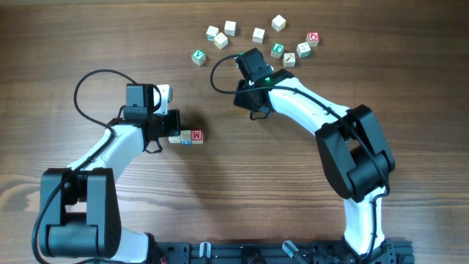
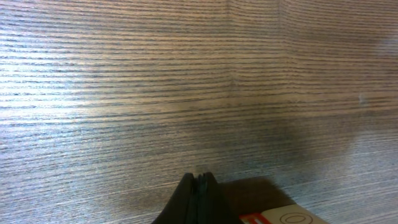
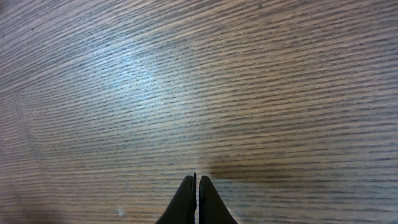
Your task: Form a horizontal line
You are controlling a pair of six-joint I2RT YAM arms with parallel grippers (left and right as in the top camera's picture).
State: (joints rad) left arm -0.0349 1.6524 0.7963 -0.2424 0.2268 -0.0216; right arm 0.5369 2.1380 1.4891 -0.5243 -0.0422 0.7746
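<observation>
The red "M" cube (image 1: 196,136) lies left of the table's middle. A pale cube with blue marks (image 1: 178,138) touches its left side, with another pale cube beyond it, so the three make a short row. The brown-marked cube is visible. My left gripper (image 1: 167,130) is shut and empty, right at the row's left end. In the left wrist view its shut fingertips (image 2: 200,182) sit just left of a pale cube with a red edge (image 2: 286,218). My right gripper (image 1: 257,111) is shut and empty over bare wood, and its fingertips show in the right wrist view (image 3: 198,182).
Several loose letter cubes lie at the far middle: a green-lettered one (image 1: 198,56), another green one (image 1: 278,50), one with a red round letter (image 1: 313,38), and plain pale ones (image 1: 259,34). The right arm stretches below that cluster.
</observation>
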